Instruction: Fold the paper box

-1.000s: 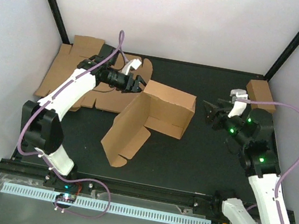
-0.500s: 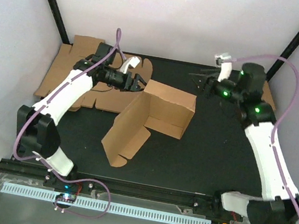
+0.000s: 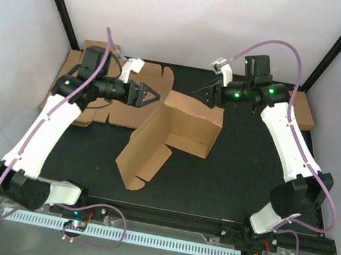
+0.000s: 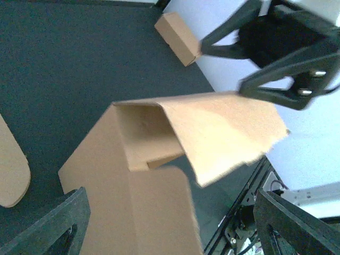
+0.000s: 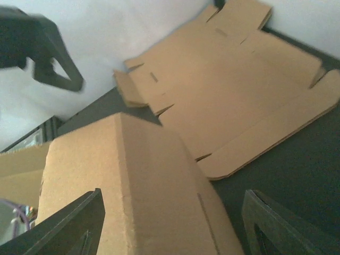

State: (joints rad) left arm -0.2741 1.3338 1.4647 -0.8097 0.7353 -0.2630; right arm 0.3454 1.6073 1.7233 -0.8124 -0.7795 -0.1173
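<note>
Two grippers flank the paper box (image 3: 179, 132), both spread wide, neither pinching anything. The box sits mid-table (image 3: 234, 177), half-erected: far section standing, long panel with its tab sloping toward the near edge. Left gripper (image 3: 155, 96) hovers just beside the box's far-left corner, right gripper (image 3: 203, 94) over its far edge. Flat cardboard blanks (image 3: 74, 78) lie in the table's far-left corner, small closed box (image 4: 178, 38) in the far-right.

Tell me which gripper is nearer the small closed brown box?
Right. The right gripper hangs left of the small box; the left gripper is farther left, beyond the paper box.
</note>
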